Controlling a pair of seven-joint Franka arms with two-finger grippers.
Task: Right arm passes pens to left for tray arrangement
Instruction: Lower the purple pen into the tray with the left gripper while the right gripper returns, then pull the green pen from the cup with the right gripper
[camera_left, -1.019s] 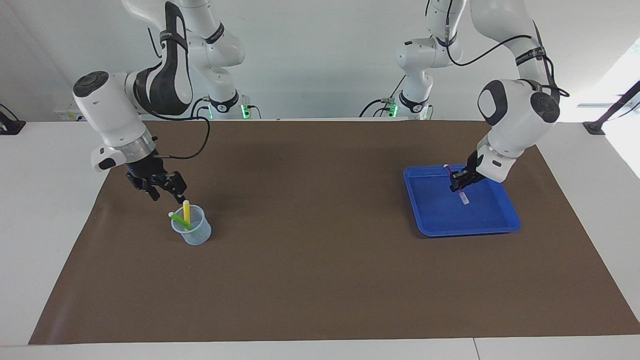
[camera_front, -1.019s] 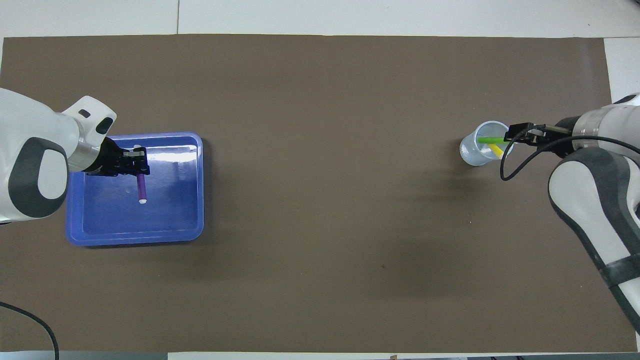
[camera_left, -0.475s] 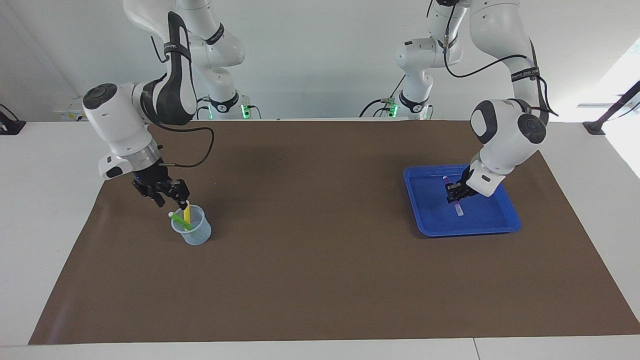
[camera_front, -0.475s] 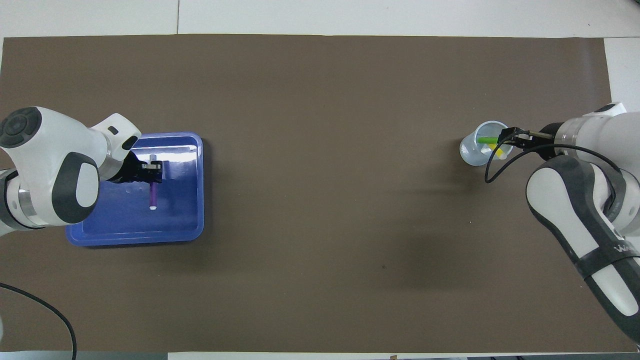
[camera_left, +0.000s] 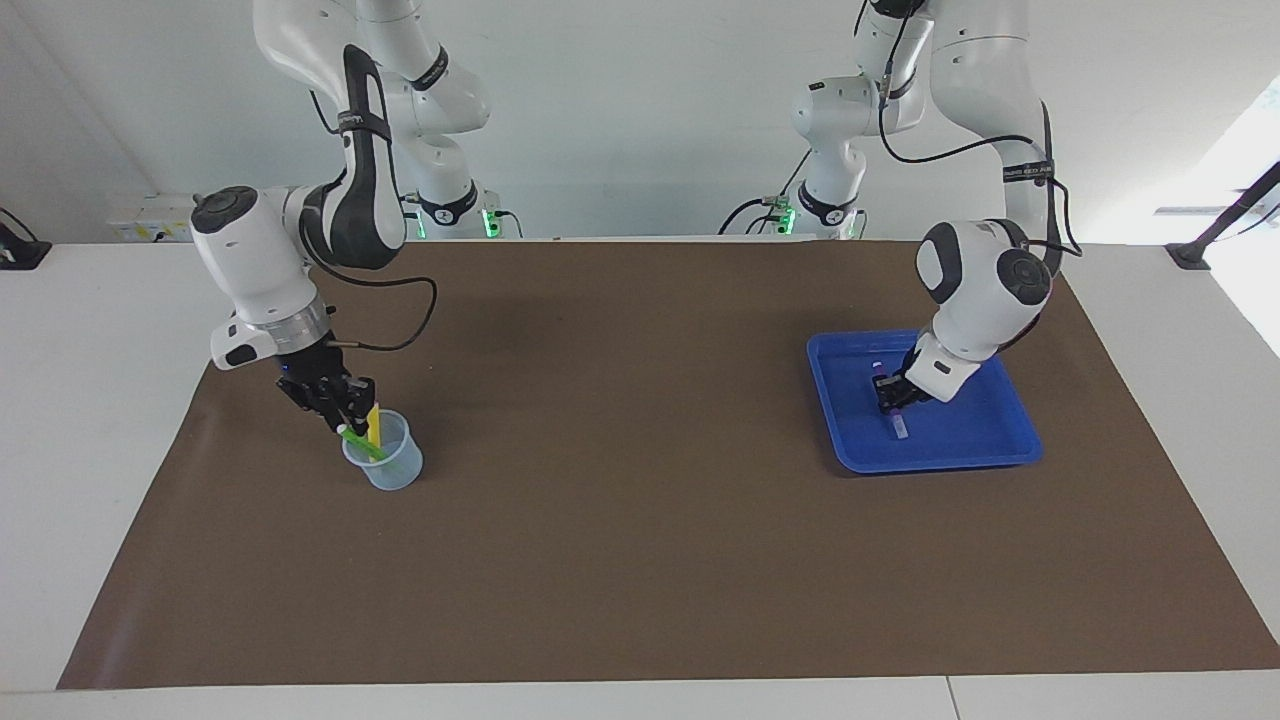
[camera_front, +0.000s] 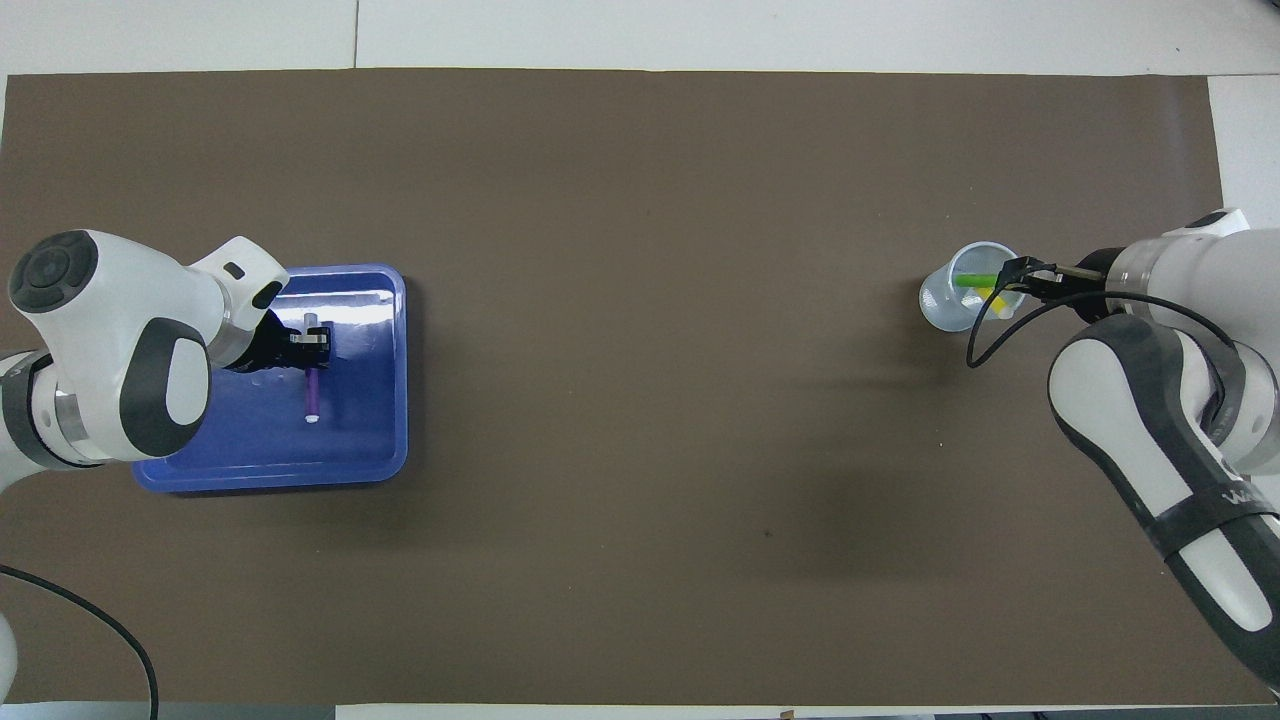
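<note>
A small clear cup (camera_left: 397, 466) (camera_front: 938, 306) stands toward the right arm's end of the table with two pens leaning in it. My right gripper (camera_left: 348, 415) (camera_front: 1012, 275) is down at the cup's rim, closing on the upper end of the green pen (camera_left: 361, 446) (camera_front: 972, 280). The yellow pen (camera_left: 374, 428) (camera_front: 997, 298) leans just beside it. At the left arm's end, my left gripper (camera_left: 888, 398) (camera_front: 312, 345) is low inside the blue tray (camera_left: 990, 440) (camera_front: 370, 440), shut on the purple pen (camera_left: 899, 427) (camera_front: 312, 395), whose pale end points sideways.
A brown mat (camera_left: 640, 520) covers the table, with white table surface around it. A black cable (camera_front: 985, 335) loops from the right wrist beside the cup. Nothing else lies on the mat between the cup and the tray.
My right gripper came down to the cup's rim and is closing on the green pen. My left gripper sank lower into the tray with the purple pen, shifting toward the table's middle.
</note>
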